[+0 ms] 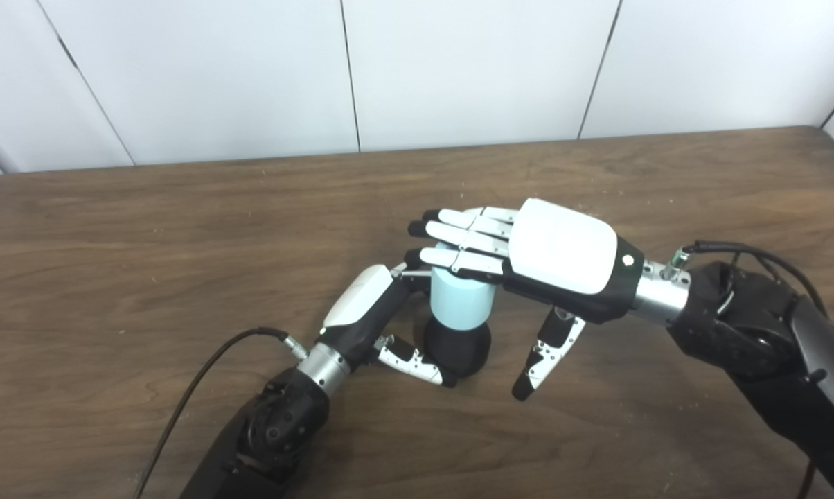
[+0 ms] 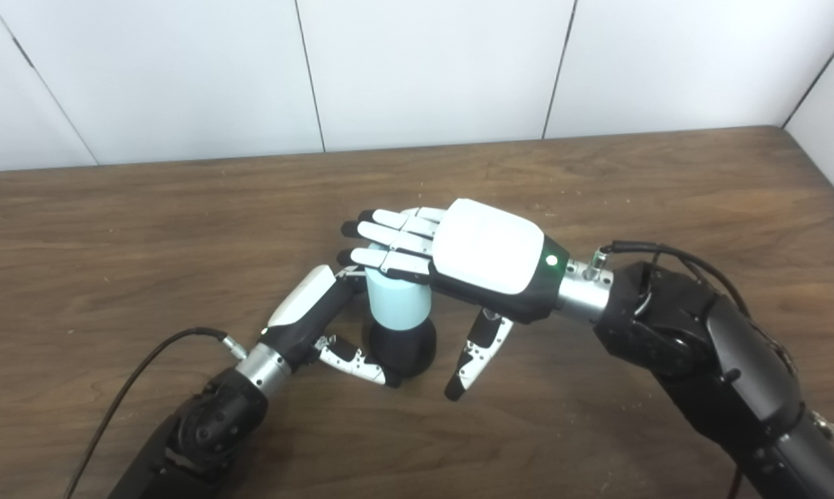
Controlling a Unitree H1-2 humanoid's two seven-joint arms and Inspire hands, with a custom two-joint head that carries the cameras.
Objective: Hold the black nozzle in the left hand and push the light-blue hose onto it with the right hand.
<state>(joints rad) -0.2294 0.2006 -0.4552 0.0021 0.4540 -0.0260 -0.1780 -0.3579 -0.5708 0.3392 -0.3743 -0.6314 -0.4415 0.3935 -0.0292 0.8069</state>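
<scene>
The black nozzle stands upright on the wooden table. The light-blue hose sits upright on top of it. My left hand wraps the nozzle from the left, thumb curled across its front; the other fingers are hidden behind. My right hand lies flat, palm down, over the hose's top end. Its fingers are stretched out to the left and its thumb hangs down to the right of the nozzle, apart from it. The hose's top is hidden under the fingers.
A black cable runs from my left wrist over the table toward the bottom edge. White wall panels stand behind the table's far edge.
</scene>
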